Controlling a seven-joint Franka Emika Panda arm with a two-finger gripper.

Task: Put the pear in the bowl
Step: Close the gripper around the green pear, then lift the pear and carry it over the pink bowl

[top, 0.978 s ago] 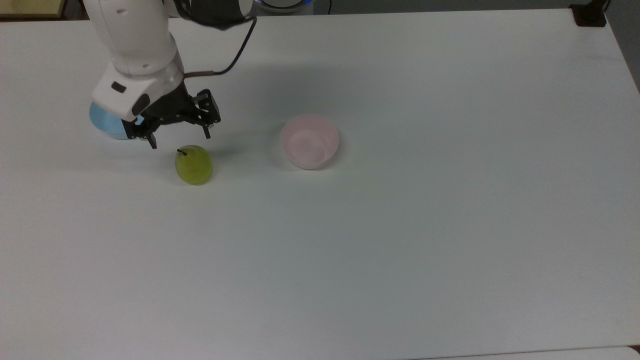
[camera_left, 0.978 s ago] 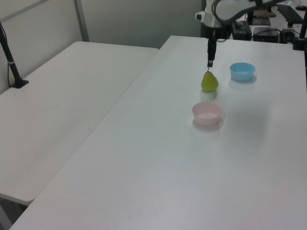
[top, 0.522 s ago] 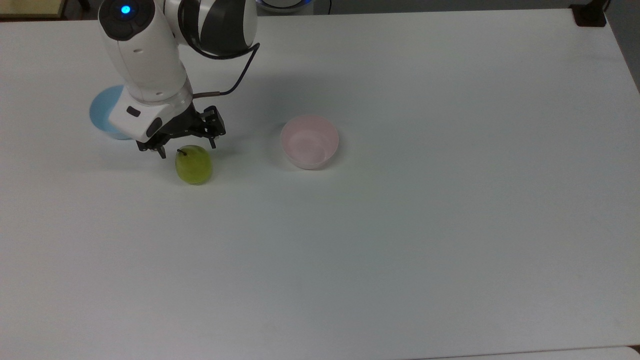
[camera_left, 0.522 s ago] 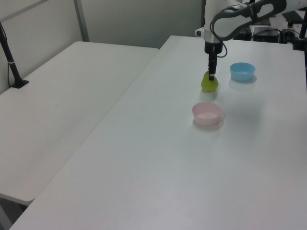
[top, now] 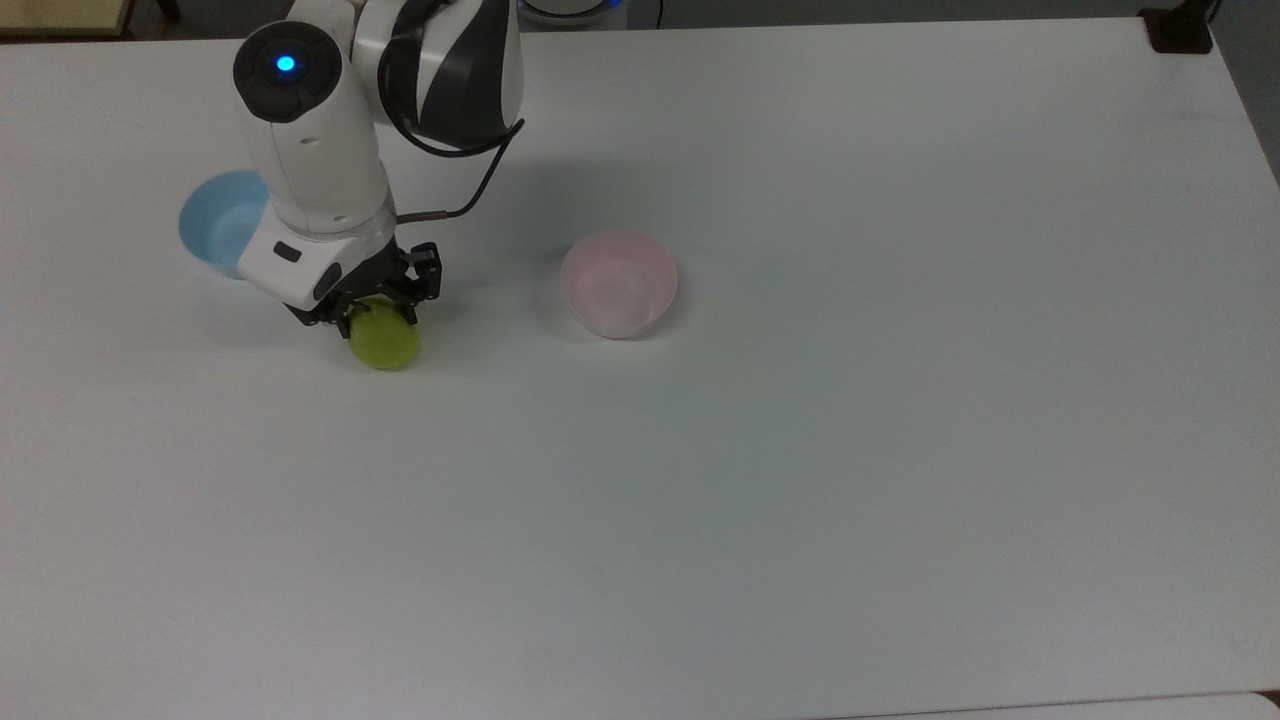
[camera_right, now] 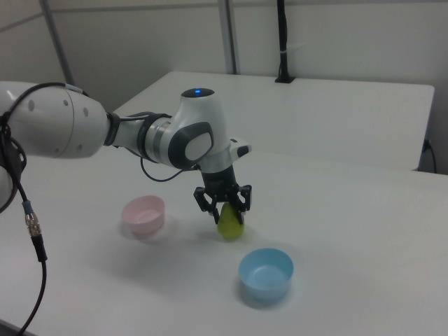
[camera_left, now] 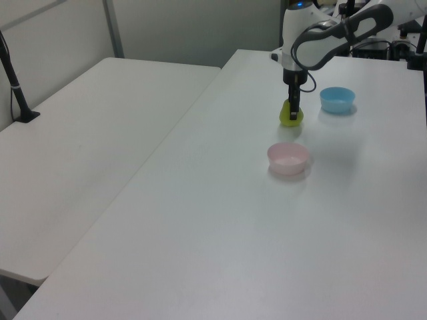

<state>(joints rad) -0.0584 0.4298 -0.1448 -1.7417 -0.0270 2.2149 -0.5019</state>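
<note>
The gripper (top: 378, 312) sits low over the pear (top: 385, 343), and its black body covers the fruit's top, so the stem cannot be made out in the top view. In the right view the gripper (camera_right: 225, 207) has a finger (camera_right: 241, 198) on each side of the pear's (camera_right: 229, 225) upper part, spread wider than the fruit's neck; whether the pads actually touch the skin is hard to tell. In the left view the gripper (camera_left: 293, 110) appears as a thin dark bar across the pear (camera_left: 290, 117), with the fingers' gap not readable from that side. The pear's base rests on the white table (top: 800, 480).

The pink bowl (top: 619, 283) stands apart from the gripper, toward the top view's right, with bare table between them. The blue bowl (top: 222, 234) lies close behind the gripper toward the top view's left, part of its rim hidden by the white arm (top: 310, 150). In the right view the blue bowl (camera_right: 265, 274) is nearer the camera than the gripper and the pink bowl (camera_right: 143, 214) is off toward the right view's left.

Compared with a second ago, the gripper has come down from beside and above the stem to straddle the pear, and more of the blue bowl is uncovered. The pear and both bowls have stayed in place.
</note>
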